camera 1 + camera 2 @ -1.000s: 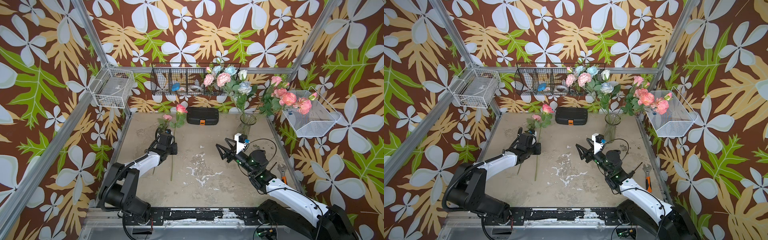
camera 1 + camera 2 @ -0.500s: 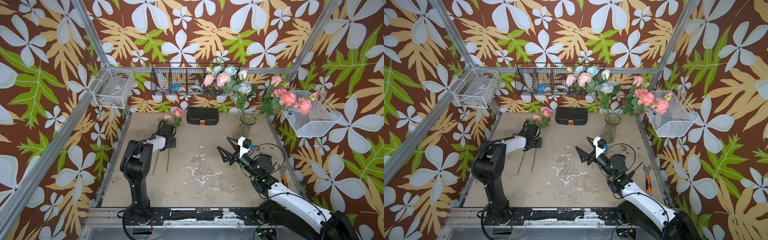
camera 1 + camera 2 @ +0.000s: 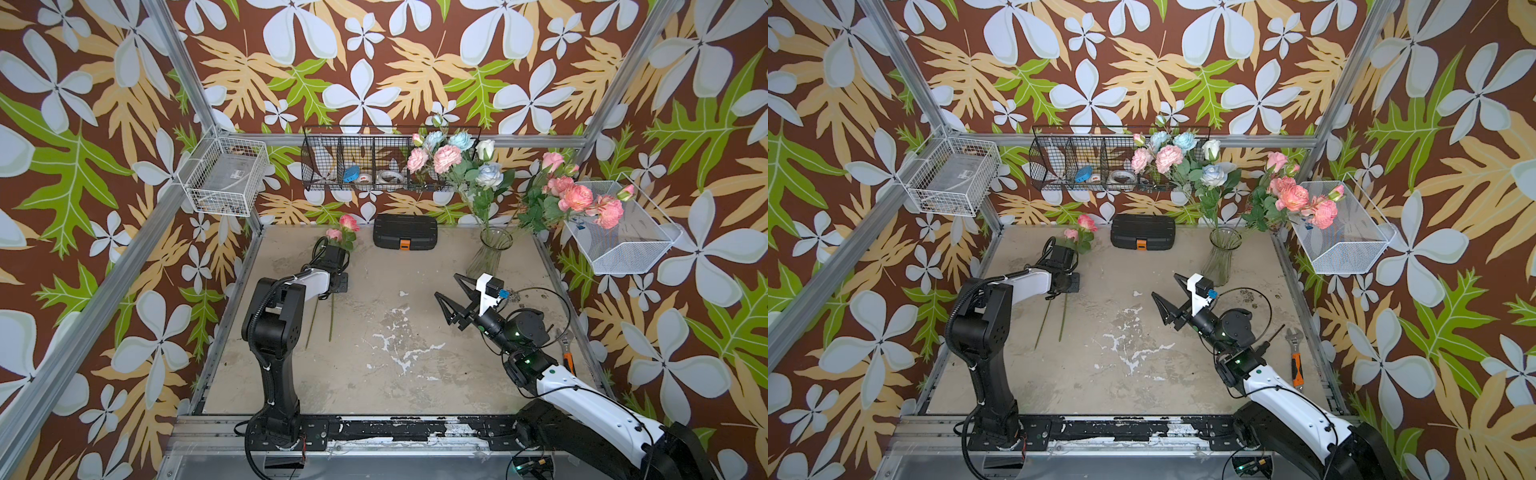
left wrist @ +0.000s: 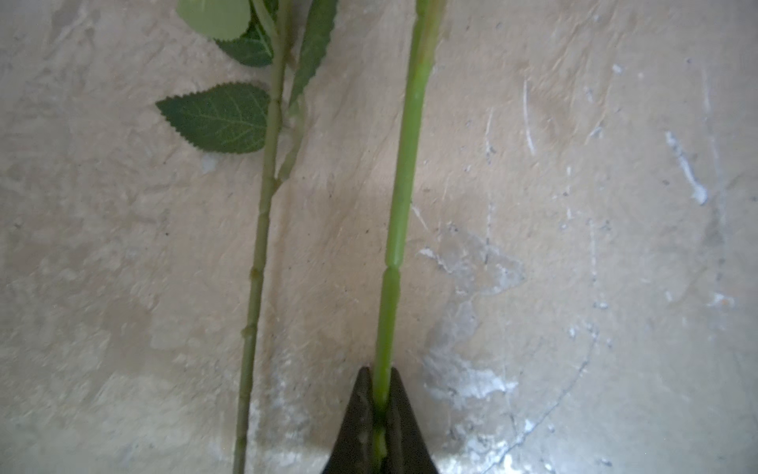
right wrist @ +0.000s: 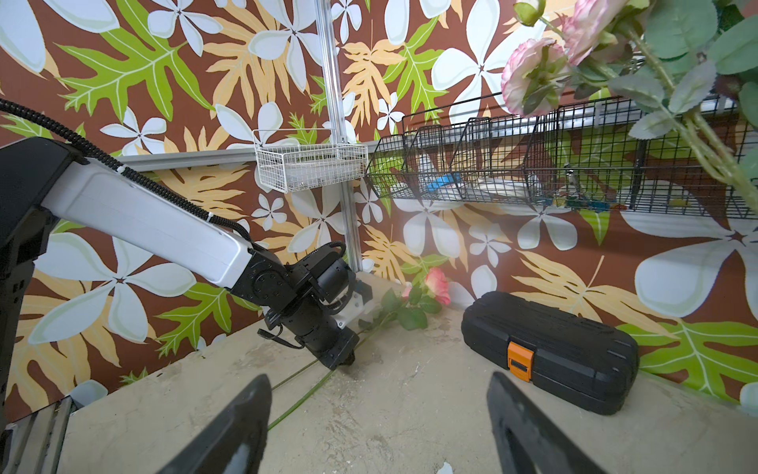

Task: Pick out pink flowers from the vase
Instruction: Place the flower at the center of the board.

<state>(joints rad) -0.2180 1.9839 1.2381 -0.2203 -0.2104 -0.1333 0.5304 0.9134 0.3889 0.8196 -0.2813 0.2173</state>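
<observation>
Flower stem (image 4: 404,193) pinched in left claw (image 4: 379,390), right claw (image 3: 447,285) agape

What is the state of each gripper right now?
Left gripper: shut on a pink flower stem.
Right gripper: open, holding nothing.
</observation>
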